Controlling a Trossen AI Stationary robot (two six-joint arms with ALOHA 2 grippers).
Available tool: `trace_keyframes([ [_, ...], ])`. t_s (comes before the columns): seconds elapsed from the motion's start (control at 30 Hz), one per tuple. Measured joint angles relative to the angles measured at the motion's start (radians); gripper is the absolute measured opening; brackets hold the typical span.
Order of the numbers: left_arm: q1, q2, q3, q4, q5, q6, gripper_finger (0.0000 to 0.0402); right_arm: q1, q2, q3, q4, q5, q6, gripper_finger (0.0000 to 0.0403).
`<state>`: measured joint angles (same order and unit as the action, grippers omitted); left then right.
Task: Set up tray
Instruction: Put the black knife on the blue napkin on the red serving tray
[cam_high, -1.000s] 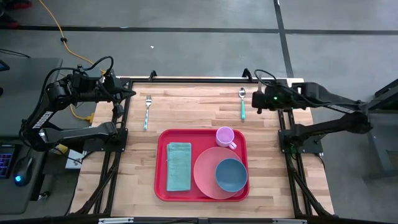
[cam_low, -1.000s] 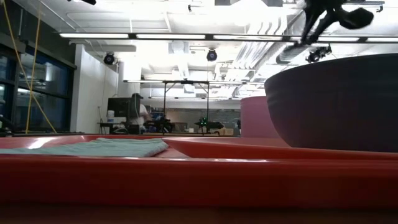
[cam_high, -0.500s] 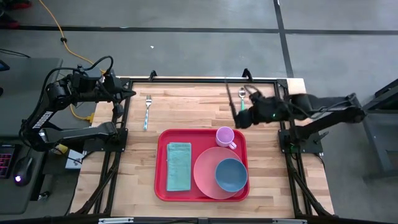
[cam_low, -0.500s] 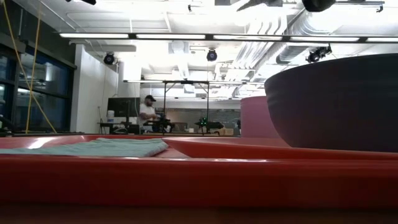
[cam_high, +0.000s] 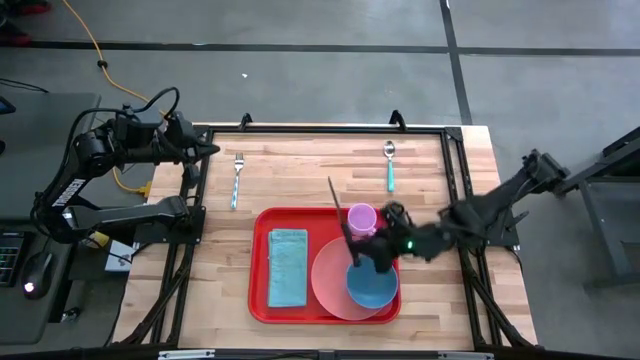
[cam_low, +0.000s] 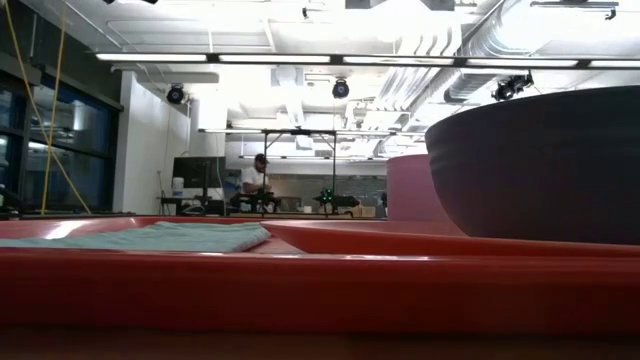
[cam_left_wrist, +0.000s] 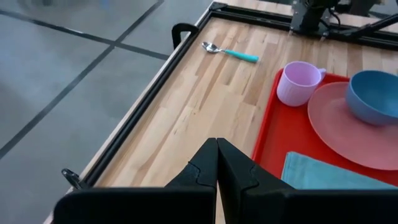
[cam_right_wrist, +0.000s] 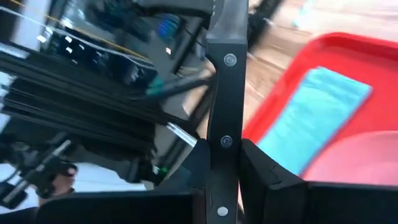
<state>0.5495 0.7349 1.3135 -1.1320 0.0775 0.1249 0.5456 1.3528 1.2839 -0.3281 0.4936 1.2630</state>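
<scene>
Wooden desk (cam_high: 300, 175) carries red tray (cam_high: 262, 300) near its front-middle. Right gripper (cam_high: 345, 235) hangs over the tray by pink cup (cam_high: 361, 218), fingers closed on a knife. Left gripper (cam_high: 205, 151) closed at desk's back-left corner.

- The table (cam_high: 300, 175) is light butcher-block wood with a black frame along its edges.
- A red tray (cam_high: 258, 265) lies flat on the near middle of the table.
- A fork (cam_high: 238, 178) with a teal handle lies on the bare wood beyond the tray's left corner, running front to back.
- A spoon (cam_high: 390, 165) with a teal handle lies on the wood beyond the tray's right corner, bowl toward the far edge.
- Fork and spoon lie well apart, and neither touches the tray.
</scene>
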Motion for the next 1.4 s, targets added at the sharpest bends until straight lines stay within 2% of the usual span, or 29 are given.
trace_keyframes([
  [0.17,0.000,0.000,0.000,0.017,0.003,-0.001,0.0035,0.074,0.134,0.121,0.067,0.206,-0.008,0.0032],
  [0.3,0.000,0.000,0.000,0.013,0.003,-0.005,0.0035,0.071,0.300,0.344,0.013,0.262,-0.043,0.0032],
  [0.47,0.000,0.000,0.000,0.005,0.003,-0.003,0.0035,0.010,0.522,0.691,-0.197,0.269,-0.032,0.0032],
  [0.67,0.000,0.000,0.000,0.007,0.003,-0.001,0.0035,-0.096,0.764,1.074,-0.503,0.161,0.062,0.0032],
  [0.8,0.000,0.000,0.000,0.007,0.001,0.027,0.0035,-0.167,0.765,0.951,-0.407,0.084,0.138,0.0032],
  [1.0,0.000,0.000,0.000,0.007,-0.008,0.047,0.0035,-0.221,0.763,0.800,-0.415,-0.018,0.209,0.0032],
  [1.2,0.000,0.000,0.000,0.000,-0.007,0.057,0.0035,-0.233,0.762,0.731,-0.444,-0.105,0.274,0.0032],
  [1.4,0.000,0.000,0.000,0.013,-0.007,0.055,0.0035,-0.214,0.799,0.730,-0.443,-0.173,0.312,0.0032],
])
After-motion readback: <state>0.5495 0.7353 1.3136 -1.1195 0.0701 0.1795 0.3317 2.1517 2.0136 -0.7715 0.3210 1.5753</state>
